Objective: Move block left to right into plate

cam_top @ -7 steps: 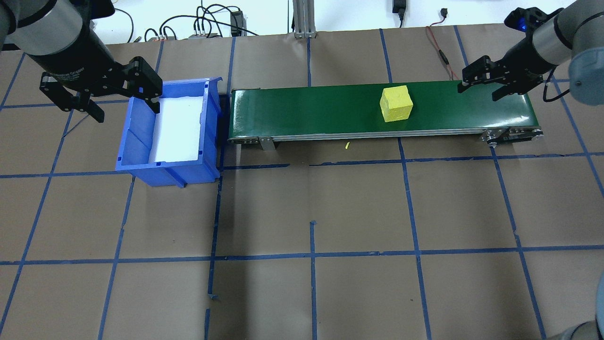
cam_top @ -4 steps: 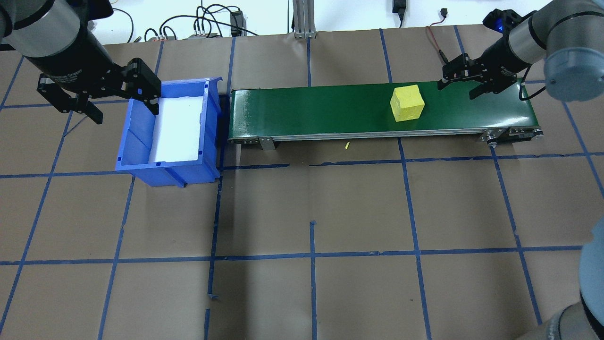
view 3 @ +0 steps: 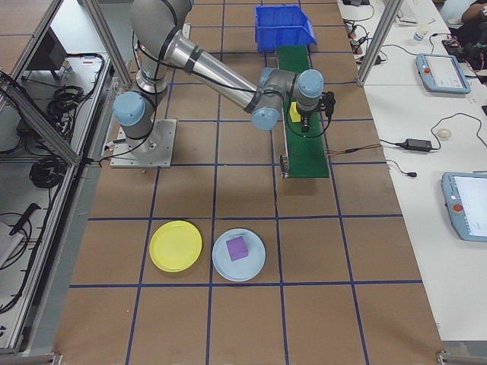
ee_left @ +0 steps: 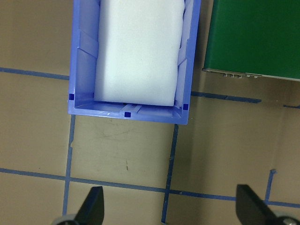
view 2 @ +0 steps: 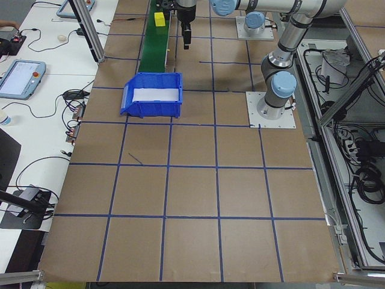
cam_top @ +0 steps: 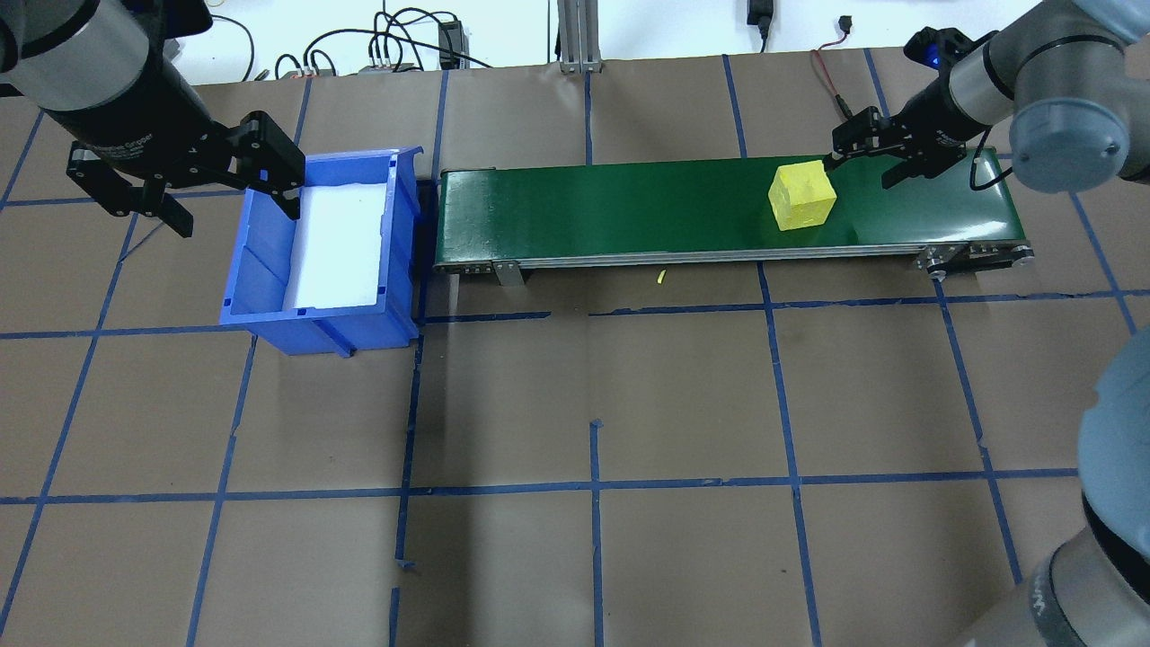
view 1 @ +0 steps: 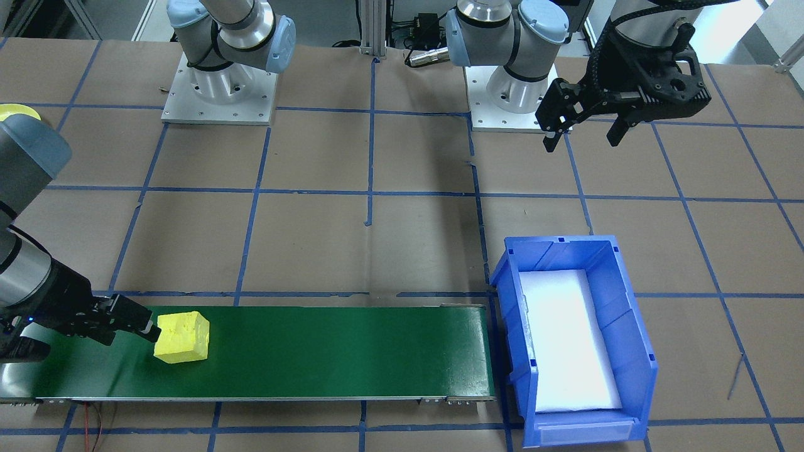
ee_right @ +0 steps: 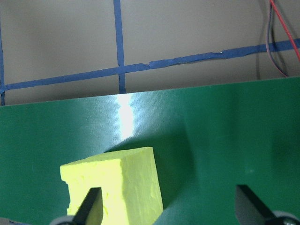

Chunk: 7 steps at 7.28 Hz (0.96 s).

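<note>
Two plates lie nearest me in the exterior right view, low in the frame: the yellow plate (view 3: 176, 245), bare, and just beside it a pale blue plate (view 3: 239, 255) with a purple block (view 3: 237, 248) on it. Both sit well apart from the conveyor (cam_top: 629, 207).

Farther up, at centre right of the overhead view, the yellow block (cam_top: 801, 195) rests on the green belt near its right-hand end. My right gripper (cam_top: 870, 151) hangs at the block's upper right corner, fingers spread wide. From its wrist camera one fingertip (ee_right: 91, 206) overlaps the block's front face while the other fingertip (ee_right: 251, 204) stands over bare belt, so nothing is clamped. I can't tell whether that near finger actually touches the foam.

At the belt's far left end the blue bin (cam_top: 269, 288) butts against the conveyor, a white pad lining its floor. My left gripper (cam_top: 184, 180) hovers at the upper left of the overhead view over the bin's outer edge, fingers parted and holding nothing.
</note>
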Available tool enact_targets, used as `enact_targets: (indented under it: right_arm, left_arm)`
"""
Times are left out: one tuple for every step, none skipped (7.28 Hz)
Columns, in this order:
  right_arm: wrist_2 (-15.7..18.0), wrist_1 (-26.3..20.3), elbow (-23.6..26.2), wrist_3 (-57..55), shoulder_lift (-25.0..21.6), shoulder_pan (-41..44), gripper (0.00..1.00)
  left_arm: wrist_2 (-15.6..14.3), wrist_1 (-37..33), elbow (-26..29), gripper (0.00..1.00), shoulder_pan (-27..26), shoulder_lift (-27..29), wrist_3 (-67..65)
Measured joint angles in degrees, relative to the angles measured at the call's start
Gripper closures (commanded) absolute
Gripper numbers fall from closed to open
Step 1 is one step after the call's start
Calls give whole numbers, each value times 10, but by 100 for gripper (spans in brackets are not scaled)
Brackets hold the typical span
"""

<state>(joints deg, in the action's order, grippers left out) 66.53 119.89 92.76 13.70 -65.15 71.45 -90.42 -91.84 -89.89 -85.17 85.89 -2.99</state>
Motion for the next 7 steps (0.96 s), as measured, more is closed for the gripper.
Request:
enact_targets:
  right_arm:
    - [0, 1, -5, 0, 3, 0, 2]
    - [1, 1, -11, 0, 5, 0, 2]
    - [1, 1, -15, -1, 8, 0, 2]
    - [2, 1, -17, -2, 10, 0, 2]
    - [5, 0, -17, -3, 12, 0, 2]
    - [10, -1, -16, -4, 13, 0, 2]
    - [17, -3, -14, -4, 13, 0, 2]
  left_arm:
    - [0, 0, 0, 0, 0, 0, 0]
    - [1, 0, 0, 0, 0, 0, 0]
    - [1, 0, 0, 0, 0, 0, 0]
    - [1, 0, 0, 0, 0, 0, 0]
    - [1, 0, 0, 0, 0, 0, 0]
    - [1, 0, 0, 0, 0, 0, 0]
    - [1, 0, 0, 0, 0, 0, 0]
